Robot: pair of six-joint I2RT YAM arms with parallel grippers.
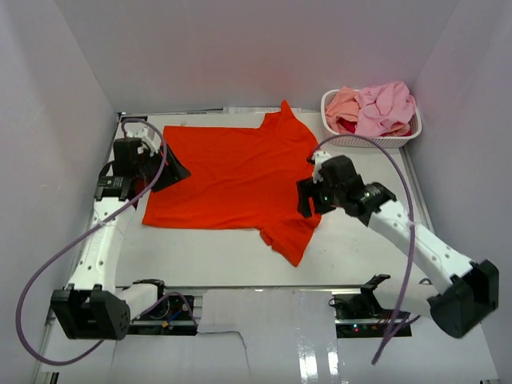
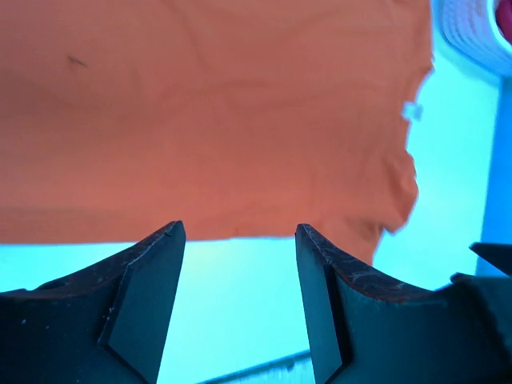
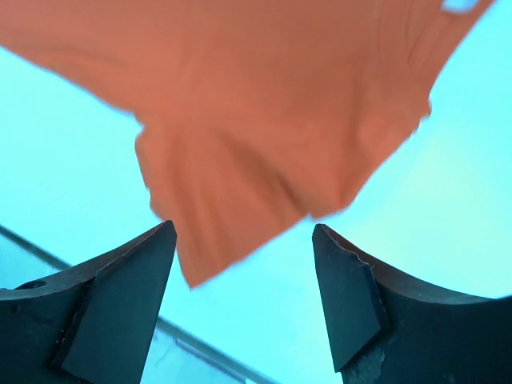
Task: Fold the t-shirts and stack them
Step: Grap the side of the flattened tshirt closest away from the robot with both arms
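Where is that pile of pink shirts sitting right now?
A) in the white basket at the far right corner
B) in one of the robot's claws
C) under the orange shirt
A: the pink shirts are heaped in the white basket, beside the spread-out orange shirt.

Soft matt cloth beside hard plastic

The orange-red t-shirt (image 1: 232,180) is plain matt cloth, lightly creased; the pink t-shirts (image 1: 382,108) look equally soft; the basket (image 1: 374,142) is white perforated plastic; the table (image 1: 216,256) is smooth and white; the fingers (image 2: 148,296) of the left gripper (image 2: 240,232) are dark, matt, scuffed.
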